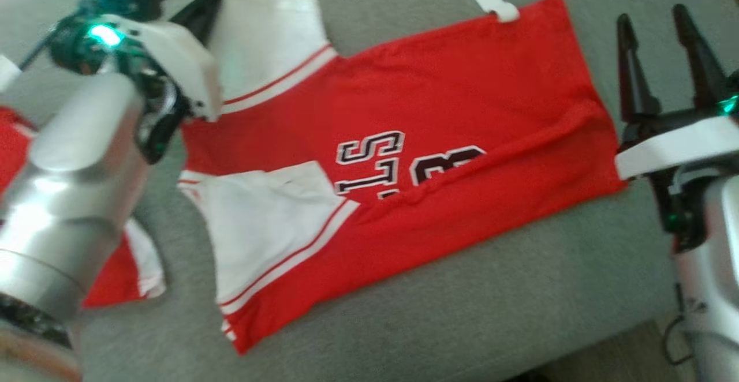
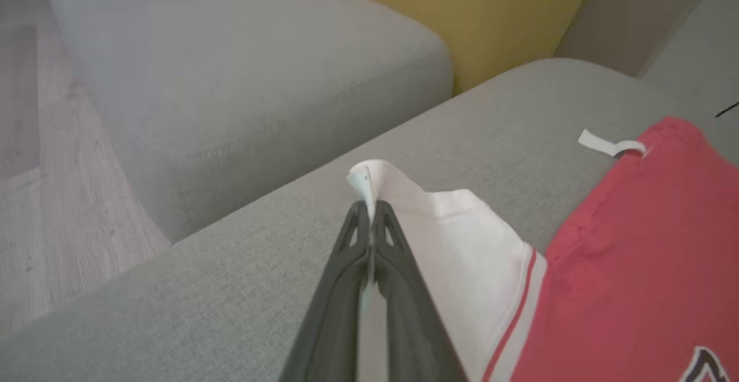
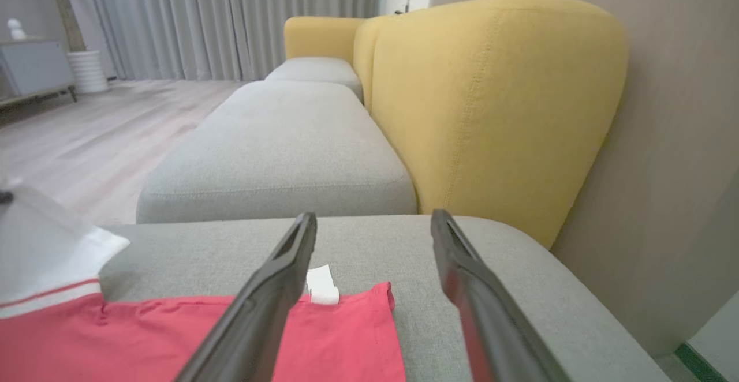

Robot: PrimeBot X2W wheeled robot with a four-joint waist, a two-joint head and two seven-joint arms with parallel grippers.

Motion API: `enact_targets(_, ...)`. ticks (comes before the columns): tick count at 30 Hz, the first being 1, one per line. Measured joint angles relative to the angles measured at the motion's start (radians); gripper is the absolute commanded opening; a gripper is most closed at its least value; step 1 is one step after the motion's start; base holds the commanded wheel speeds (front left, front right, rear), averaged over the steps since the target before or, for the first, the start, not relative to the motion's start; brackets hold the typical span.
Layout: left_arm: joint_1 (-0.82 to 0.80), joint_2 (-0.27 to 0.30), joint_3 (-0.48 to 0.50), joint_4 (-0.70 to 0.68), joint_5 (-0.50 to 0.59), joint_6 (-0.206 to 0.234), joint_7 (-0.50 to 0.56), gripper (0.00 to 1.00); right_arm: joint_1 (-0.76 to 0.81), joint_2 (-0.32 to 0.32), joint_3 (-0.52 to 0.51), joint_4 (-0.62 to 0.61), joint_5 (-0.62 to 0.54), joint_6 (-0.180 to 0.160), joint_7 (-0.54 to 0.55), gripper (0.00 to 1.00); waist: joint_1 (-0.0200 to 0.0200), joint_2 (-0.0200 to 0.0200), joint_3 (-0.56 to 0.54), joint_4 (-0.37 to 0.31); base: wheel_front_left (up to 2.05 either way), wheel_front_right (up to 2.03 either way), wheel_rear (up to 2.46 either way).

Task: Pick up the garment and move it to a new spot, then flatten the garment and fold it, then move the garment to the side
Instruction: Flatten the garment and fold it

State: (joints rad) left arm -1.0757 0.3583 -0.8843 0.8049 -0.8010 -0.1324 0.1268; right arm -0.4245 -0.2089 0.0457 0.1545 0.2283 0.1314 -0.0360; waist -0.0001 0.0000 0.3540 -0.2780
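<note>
My left claw [image 2: 369, 216] is pinched shut on the tip of the far white sleeve [image 2: 456, 226], and that tip stands up a little off the cushion. My right claw [image 1: 652, 15] hangs with its fingers spread, holding nothing, just past the hem on the right.

The jersey [image 1: 462, 99] lies across the gray seat cushion [image 1: 519, 289], shoulders to the left, red body mostly smooth. Its near long edge looks turned over onto the front: the black lettering [image 1: 375, 163] is cut off at a crease, and the near sleeve [image 1: 260, 220] rests on top.

So I judge the pick-up and the move done, the flattening mostly done, and the folding under way. This far sleeve wants laying in, then more folds, then the shift to the side.

A white tag [image 1: 493, 1] sticks out at the far edge. More red and white cloth [image 1: 121, 266] shows under my left forearm; I can't tell whether it belongs to this jersey.

Beyond sit a second gray cushion [image 3: 277, 157], a yellow backrest [image 3: 491, 99], a beige wall [image 3: 664, 139], pale wood floor [image 3: 86, 128] and gray curtains [image 3: 231, 18].
</note>
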Motion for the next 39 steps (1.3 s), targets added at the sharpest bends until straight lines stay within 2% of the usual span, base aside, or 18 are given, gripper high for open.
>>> enact_targets(7, 0.04, -0.051, -0.03, -0.113, 0.019, 0.0, -0.131, 0.0, -0.047, -0.114, 0.009, 0.086, 0.03, 0.0, 0.168, 1.0, 0.0, 0.0, -0.051, 0.115, 0.0, 0.0, 0.0)
enact_targets(11, 0.1, -0.049, -0.056, -0.208, 0.019, 0.0, -0.136, 0.0, -0.065, -0.16, 0.017, 0.183, 0.07, 0.0, 0.295, 1.0, 0.0, 0.0, -0.072, 0.179, 0.0, 0.0, 0.0)
enact_targets(14, 0.14, -0.043, -0.07, -0.292, 0.016, 0.007, -0.118, 0.0, -0.085, -0.194, 0.013, 0.267, 0.068, 0.0, 0.341, 1.0, 0.0, 0.0, -0.079, 0.223, 0.0, 0.0, 0.0)
enact_targets(20, 0.185, -0.016, -0.1, -0.459, 0.015, 0.049, -0.074, 0.0, -0.186, -0.211, -0.03, 0.438, 0.044, 0.0, 0.363, 1.0, 0.0, 0.0, -0.074, 0.288, 0.0, 0.0, 0.0)
enact_targets(27, 0.203, 0.007, -0.116, -0.593, 0.015, 0.085, -0.03, 0.0, -0.278, -0.211, -0.093, 0.595, -0.031, 0.0, 0.372, 1.0, 0.0002, 0.0, -0.031, 0.321, 0.0, 0.0, 0.0)
enact_targets(34, 0.202, 0.027, -0.116, -0.666, 0.019, 0.114, -0.012, 0.0, -0.358, -0.206, -0.144, 0.724, -0.109, 0.0, 0.358, 1.0, 0.0003, 0.0, 0.025, 0.345, 0.0, 0.0, 0.0)
enact_targets(39, 0.198, 0.029, -0.114, -0.688, 0.019, 0.119, -0.004, 0.0, -0.407, -0.2, -0.154, 0.788, -0.145, 0.0, 0.335, 1.0, 0.0003, 0.0, 0.055, 0.351, 0.0, 0.0, 0.0)
